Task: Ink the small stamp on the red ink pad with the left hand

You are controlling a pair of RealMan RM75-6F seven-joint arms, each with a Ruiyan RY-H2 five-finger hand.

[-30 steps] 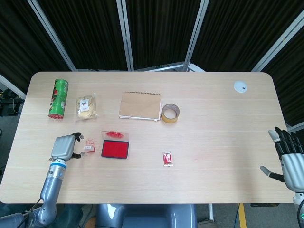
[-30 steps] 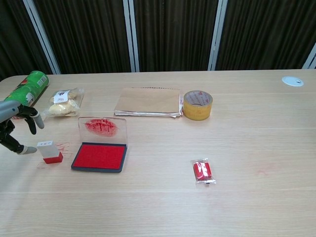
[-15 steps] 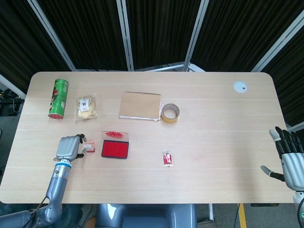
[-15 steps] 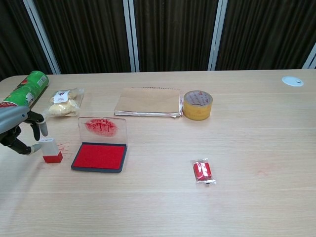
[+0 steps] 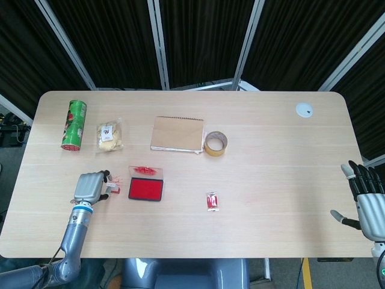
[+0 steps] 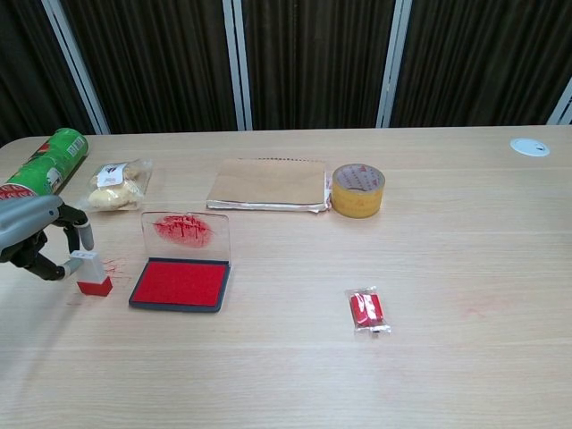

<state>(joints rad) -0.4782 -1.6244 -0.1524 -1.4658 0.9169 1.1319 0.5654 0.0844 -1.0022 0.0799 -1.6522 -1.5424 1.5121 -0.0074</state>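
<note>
I am working the left robot hand (image 6: 40, 239) at the small stamp (image 6: 92, 273), which is standing upright on the counter (image 6: 429, 357) with its long axis vertical, white top over a red base. The stamp is sitting right at the fingertips, on the side of the hand that faces the middle of the counter; in the chest view one finger is reaching down behind its white top and the thumb is coming in from the near side, so I am judging the fingers to be closing around it, but I cannot tell whether they are gripping it yet. Just beyond the stamp from the hand, the red ink pad (image 6: 180, 283) is lying open with its clear, ink-smeared lid propped up at the far edge, so the carry I am planning is a short one straight away from the hand. The right robot hand (image 5: 367, 200) is hovering far off at the opposite counter edge, fingers spread and holding nothing, so the left is clearly the nearer. The green can (image 6: 45, 164) beyond the hand is carrying print, but I am finding it too small to read.
</note>
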